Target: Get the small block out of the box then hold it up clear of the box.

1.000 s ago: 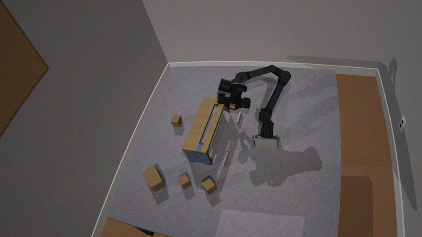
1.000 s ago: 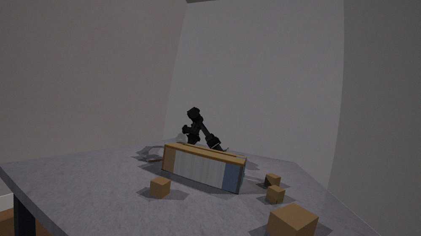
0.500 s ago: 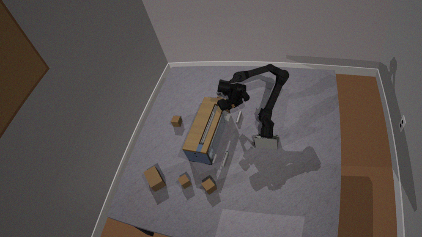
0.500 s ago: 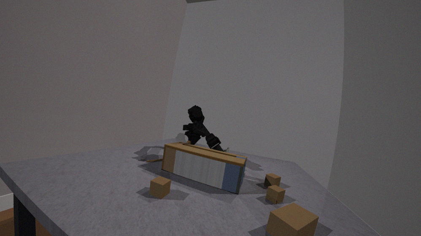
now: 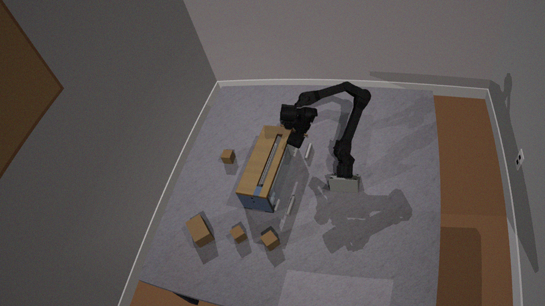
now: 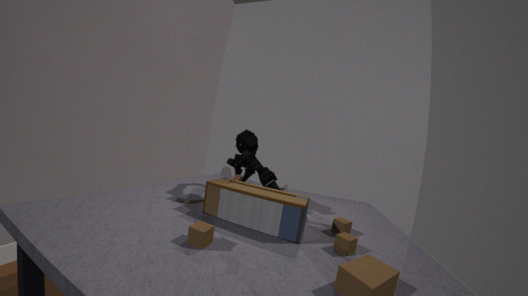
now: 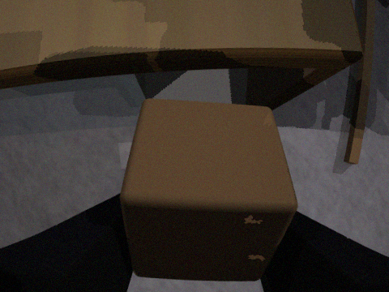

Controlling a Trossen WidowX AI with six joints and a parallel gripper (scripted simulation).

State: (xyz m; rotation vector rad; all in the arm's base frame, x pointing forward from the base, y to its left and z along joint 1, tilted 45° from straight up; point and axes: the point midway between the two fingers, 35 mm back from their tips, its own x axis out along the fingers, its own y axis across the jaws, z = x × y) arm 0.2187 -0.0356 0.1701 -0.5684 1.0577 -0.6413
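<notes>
A small tan block (image 7: 208, 158) (image 6: 237, 177) is squeezed between the black fingers of my gripper (image 7: 198, 208) (image 6: 242, 176). In the wrist view the block is outside the box, in front of its top edge. The box (image 5: 253, 165) (image 6: 249, 211) (image 7: 194, 28) stands upright, with a wooden top, a long slot and a blue end panel. In the top view the gripper's dark body is over the box's far right end and hides most of the block. In the exterior view the held block shows just above the box's top line. How far it is from the box is hard to tell.
Beside the box lie a small cube (image 5: 227, 155) (image 6: 199, 234), a larger block (image 5: 199, 229) (image 6: 365, 284) and two more cubes (image 5: 238, 233) (image 5: 270, 240). Pale bars (image 5: 308, 151) (image 5: 290, 205) lie before its front. A thin wooden strip (image 7: 353, 156) (image 6: 194, 201) is near its end.
</notes>
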